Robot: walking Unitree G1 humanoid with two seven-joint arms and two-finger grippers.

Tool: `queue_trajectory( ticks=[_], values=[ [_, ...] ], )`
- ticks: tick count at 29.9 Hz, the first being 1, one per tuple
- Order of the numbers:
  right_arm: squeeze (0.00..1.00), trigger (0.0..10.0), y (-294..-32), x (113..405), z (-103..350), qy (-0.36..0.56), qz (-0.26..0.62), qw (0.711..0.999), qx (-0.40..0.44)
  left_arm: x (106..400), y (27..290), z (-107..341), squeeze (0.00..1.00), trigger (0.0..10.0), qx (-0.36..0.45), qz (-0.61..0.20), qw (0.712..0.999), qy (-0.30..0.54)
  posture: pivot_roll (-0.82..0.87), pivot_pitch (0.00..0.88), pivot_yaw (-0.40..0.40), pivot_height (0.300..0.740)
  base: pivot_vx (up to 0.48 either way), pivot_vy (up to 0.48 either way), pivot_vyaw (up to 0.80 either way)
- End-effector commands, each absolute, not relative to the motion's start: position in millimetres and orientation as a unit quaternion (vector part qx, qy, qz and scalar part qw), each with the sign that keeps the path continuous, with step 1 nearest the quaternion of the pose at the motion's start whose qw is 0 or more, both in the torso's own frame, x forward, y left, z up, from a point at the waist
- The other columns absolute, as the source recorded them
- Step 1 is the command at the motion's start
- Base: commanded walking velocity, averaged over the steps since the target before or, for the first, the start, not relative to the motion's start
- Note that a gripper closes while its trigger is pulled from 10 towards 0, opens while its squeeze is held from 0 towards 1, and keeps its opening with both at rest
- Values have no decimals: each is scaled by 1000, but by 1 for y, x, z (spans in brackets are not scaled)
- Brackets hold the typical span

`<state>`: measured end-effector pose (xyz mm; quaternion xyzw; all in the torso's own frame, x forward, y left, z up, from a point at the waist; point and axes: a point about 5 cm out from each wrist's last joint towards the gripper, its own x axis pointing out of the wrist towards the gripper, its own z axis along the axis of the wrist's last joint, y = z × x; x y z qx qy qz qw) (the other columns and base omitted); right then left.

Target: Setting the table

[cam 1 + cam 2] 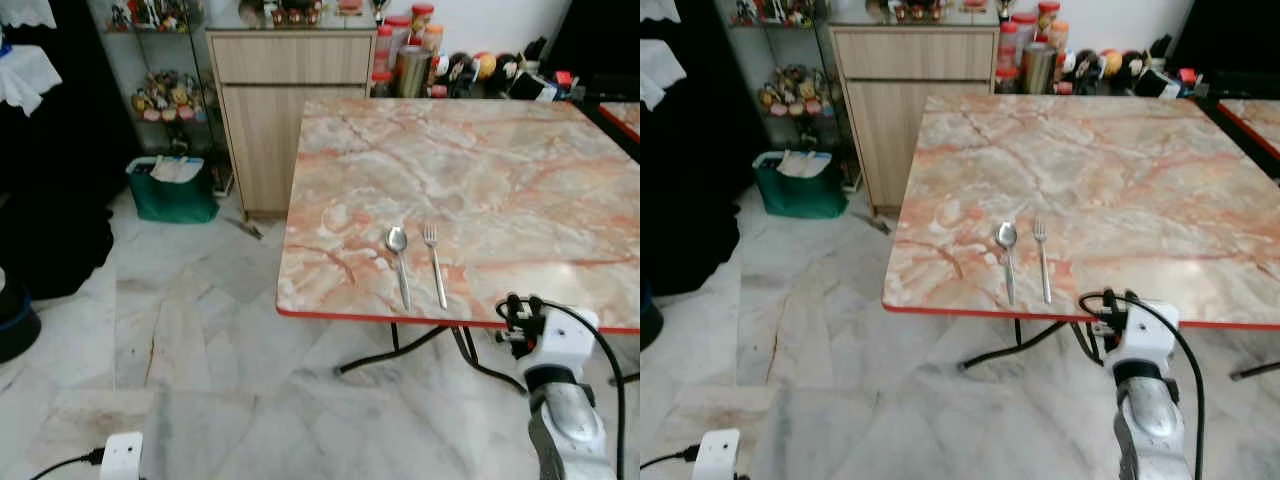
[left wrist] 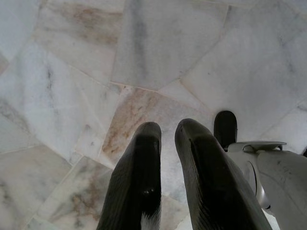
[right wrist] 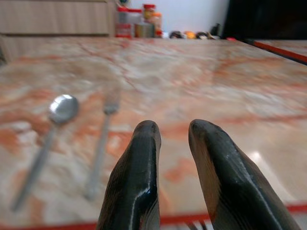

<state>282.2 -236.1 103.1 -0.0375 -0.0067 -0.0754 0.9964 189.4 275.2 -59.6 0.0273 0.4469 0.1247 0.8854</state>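
table (image 1: 520, 180): pink-orange marble top, red rim; near edge runs straight across just ahead of the right arm.
spoon (image 1: 398, 262): flat on table near the front edge, bowl pointing away from that edge, handle tip just short of the rim.
fork (image 1: 435, 263): just beside the spoon on the side away from the table's left corner, parallel to it, not touching; tines away from the edge.
right gripper (image 3: 173, 139): at the table's front edge, about level with the top, aimed across it; fingers (image 3: 139, 172) slightly apart, nothing between them. Spoon and fork sit ahead and off to one side.
left gripper (image 2: 168, 139): well away from table, pointing down at marble floor (image 1: 200, 340); fingers narrowly apart, empty.
table room: bare top beyond and beside the cutlery.
cabinet (image 1: 285, 100): wooden, by the table's far left corner, narrow gap.
green bin (image 1: 172, 188): on floor beside cabinet, well clear of table.
floor room: open tile along table's left edge.
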Motion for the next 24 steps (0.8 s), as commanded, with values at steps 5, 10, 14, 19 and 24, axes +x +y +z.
queue_trajectory(
  ticks=[5,10,14,19,24],
  values=[
    [0,10000,-215,301,107,8,-49,999,-12,183,276,-63,0,10000,17,132,882,453,-32,68,-27,740,0,0,0],
    [0,10000,-197,309,109,15,-34,999,-2,182,276,-63,0,10000,14,138,884,447,-25,54,-24,740,0,0,0],
    [0,10000,-194,309,108,20,-35,999,4,182,277,-63,0,10000,18,136,883,448,-22,46,-13,740,0,0,0],
    [0,10000,-191,309,107,21,-35,999,7,182,278,-62,0,10000,24,136,883,449,-8,35,-9,740,0,0,0],
    [0,10000,-189,310,105,27,-32,999,4,182,278,-62,0,10000,25,135,883,448,-3,30,-14,740,0,0,0]
  ],
)
